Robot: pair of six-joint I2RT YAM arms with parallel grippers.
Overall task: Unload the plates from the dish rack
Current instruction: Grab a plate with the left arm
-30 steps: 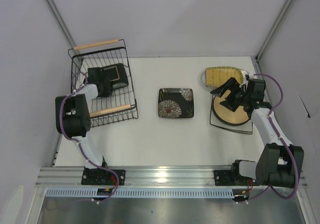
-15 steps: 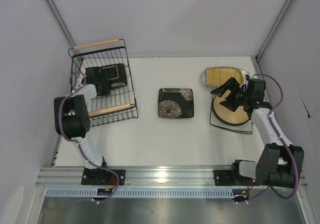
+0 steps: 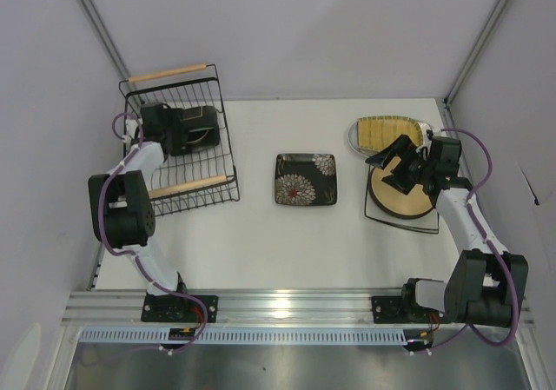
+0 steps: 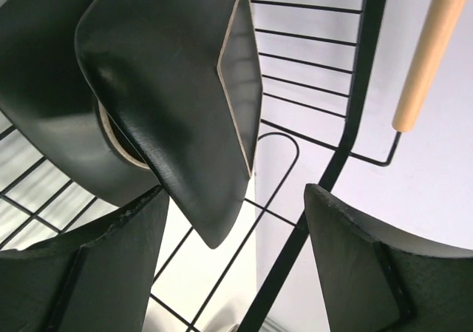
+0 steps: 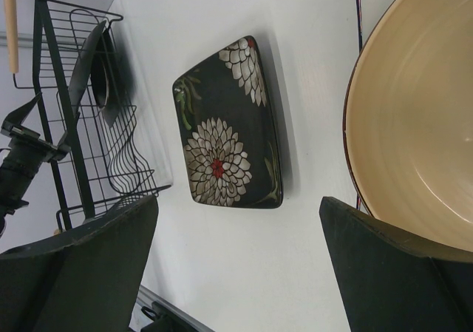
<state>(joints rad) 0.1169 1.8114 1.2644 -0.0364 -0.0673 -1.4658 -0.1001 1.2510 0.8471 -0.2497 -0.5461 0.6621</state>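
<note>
— Two hands, how do they stand?
— Both wide, holding nothing. My left gripper [image 3: 178,131] is down inside the dish rack [image 4: 357,88]. The lower corner of a dark square plate [image 4: 170,103] hangs between my fingers, not clamped.
— Is that plate alone in there?
— No, it stands on edge against a second dark plate [image 4: 44,88] behind it, whose shape I cannot tell. A light wooden handle [image 4: 429,51] shows beyond the wire on my right.
— And the other hand?
— My right gripper [image 3: 395,168] hovers above a tan round plate [image 3: 408,201] at the right side of the table [image 3: 287,242]. Just beyond it a mustard ribbed plate [image 3: 387,131] lies on a white round plate [image 3: 356,138]. A flowered square plate [image 3: 306,179] lies flat in the middle, well apart from the rack and near the tan one
</note>
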